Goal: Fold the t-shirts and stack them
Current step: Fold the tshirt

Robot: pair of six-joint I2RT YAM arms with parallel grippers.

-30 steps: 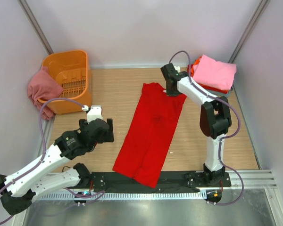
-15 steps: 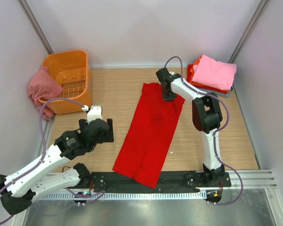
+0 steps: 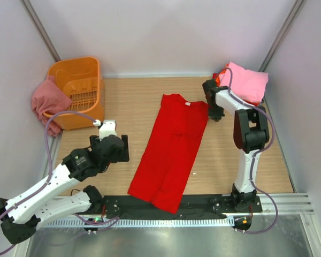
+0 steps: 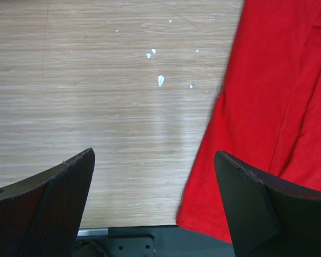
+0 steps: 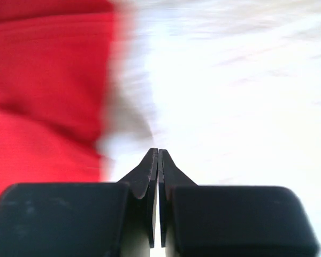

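A light wooden table [image 3: 123, 107] sits between pale walls [image 3: 160, 32], with an orange slotted basket [image 3: 75, 72] at the far left. The left gripper [image 4: 154, 155] hovers over bare wood with its jaws spread wide, holding nothing. The right gripper [image 5: 158, 152] has its jaws pressed together and empty, just beside the red t-shirt's far right corner. The red t-shirt [image 3: 171, 150] lies lengthwise mid-table, folded narrow. A light pink t-shirt [image 3: 246, 83] lies folded in the far right corner. A dusty rose t-shirt [image 3: 43, 99] hangs over the basket's left side.

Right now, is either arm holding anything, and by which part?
Nothing is held. The left end effector is open beside the red t-shirt; the right end effector is shut on nothing.
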